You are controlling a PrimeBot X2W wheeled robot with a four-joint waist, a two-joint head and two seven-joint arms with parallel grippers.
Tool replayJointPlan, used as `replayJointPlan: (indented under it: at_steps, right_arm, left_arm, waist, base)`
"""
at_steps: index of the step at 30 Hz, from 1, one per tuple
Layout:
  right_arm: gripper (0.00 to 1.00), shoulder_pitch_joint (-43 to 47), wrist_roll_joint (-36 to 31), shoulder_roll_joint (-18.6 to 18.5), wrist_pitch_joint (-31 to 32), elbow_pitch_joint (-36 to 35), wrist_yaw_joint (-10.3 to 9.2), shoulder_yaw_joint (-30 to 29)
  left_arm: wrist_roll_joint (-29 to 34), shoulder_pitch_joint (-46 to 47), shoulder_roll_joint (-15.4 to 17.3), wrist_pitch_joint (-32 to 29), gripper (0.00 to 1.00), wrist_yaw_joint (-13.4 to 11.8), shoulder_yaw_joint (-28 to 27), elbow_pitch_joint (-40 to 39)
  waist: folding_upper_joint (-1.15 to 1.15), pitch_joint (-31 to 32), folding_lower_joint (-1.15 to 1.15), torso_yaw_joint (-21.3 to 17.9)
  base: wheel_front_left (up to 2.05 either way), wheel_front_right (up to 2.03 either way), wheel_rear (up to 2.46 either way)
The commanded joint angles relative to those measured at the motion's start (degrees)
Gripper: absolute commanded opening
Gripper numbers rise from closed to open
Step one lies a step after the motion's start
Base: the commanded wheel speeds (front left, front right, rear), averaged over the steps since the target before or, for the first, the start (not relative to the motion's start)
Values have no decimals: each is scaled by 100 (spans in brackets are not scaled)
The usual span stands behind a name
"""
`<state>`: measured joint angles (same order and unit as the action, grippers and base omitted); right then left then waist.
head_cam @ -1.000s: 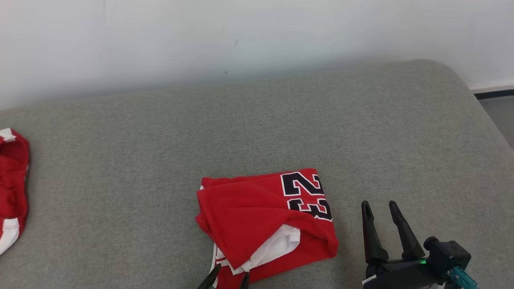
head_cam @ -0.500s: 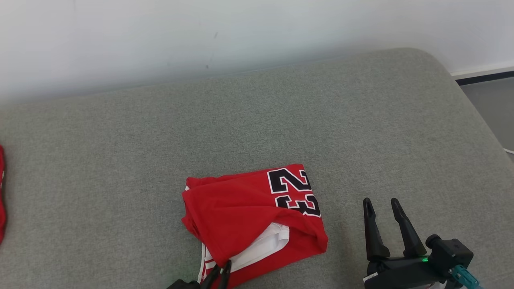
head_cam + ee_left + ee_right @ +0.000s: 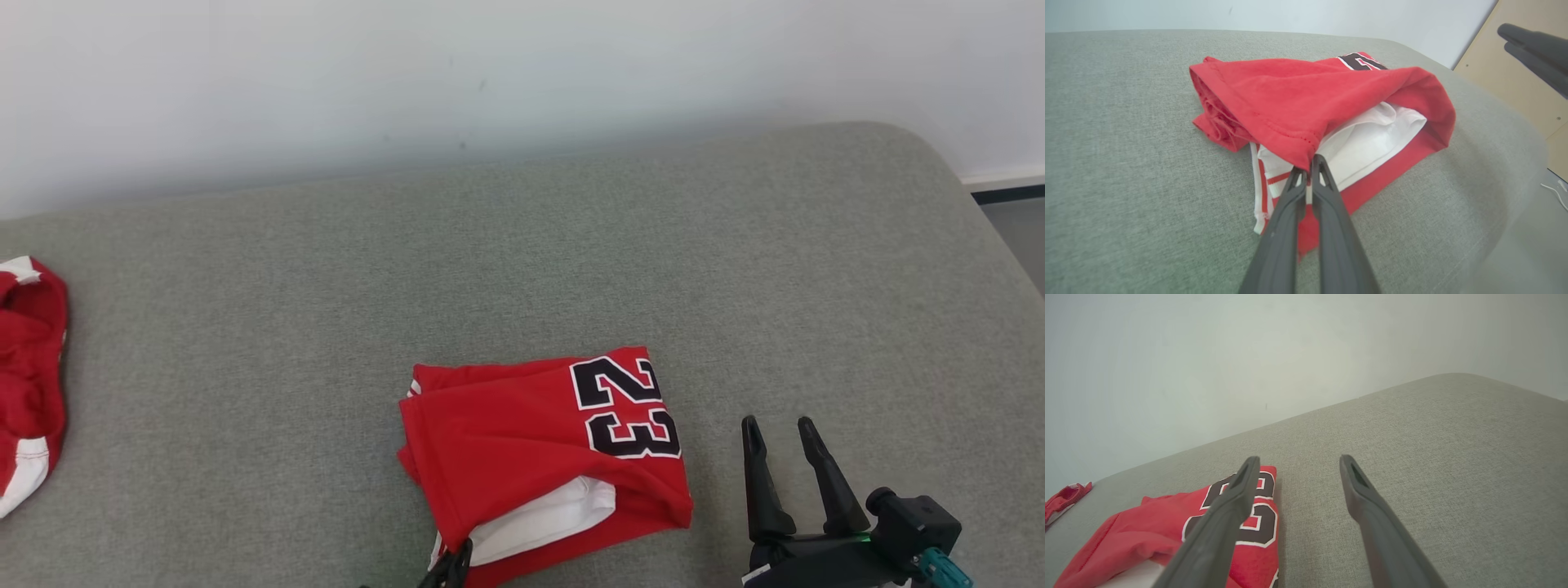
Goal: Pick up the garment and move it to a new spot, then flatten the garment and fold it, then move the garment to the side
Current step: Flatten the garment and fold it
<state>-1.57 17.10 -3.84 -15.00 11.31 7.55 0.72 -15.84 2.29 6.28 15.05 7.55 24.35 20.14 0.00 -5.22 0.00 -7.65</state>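
Pinching garment (image 3: 539, 441) hem — left gripper (image 3: 1308, 162) clamped on it, right gripper (image 3: 777, 426) wide, empty.
Lies folded on cushion (image 3: 522, 245), near front edge; looks soft, light, floppy — layers may slip, grab hem corners.

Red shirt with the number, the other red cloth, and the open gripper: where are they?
garment (image 3: 506, 441), head view, its red top layer.
other red cloth (image 3: 28, 367), head view, its red middle.
right gripper (image 3: 777, 422), head view, midway between its fingertips.

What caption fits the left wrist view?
Left pincer shut on the hem of the folded red garment, on a grey cushion.
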Motion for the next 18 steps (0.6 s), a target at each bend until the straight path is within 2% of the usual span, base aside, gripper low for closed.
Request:
replayJointPlan:
  at_steps: [1,7,8,9,10,18]
  right_arm:
    - [100,41,-14,6,-24,25,-14,28]
    - [100,36,12,-37,-24,84,-14,66]
    - [100,39,19,-42,-24,93,-14,72]
    - [100,44,29,-53,-24,102,-14,78]
    - [100,46,37,-62,-24,108,-14,78]
    - [100,81,21,-69,-24,96,-14,18]
  left_arm:
    - [-25,-72,42,18,0,-11,77,33]
    - [-99,0,-32,18,0,-11,200,114]
    - [-99,4,-35,18,17,-11,207,118]
    - [-90,5,-37,18,76,-12,199,113]
    - [-73,3,-40,18,100,-11,187,105]
    - [7,-63,-19,18,100,-11,85,29]
  waist:
    - [0,57,0,81]
    - [0,129,0,111]
    - [0,137,0,108]
    - [0,141,0,103]
    - [0,142,0,98]
    - [0,118,0,92]
  base:
    - [0,0,0]
    - [0,0,0]
    - [0,0,0]
    - [0,0,0]
    - [0,0,0]
    - [0,0,0]
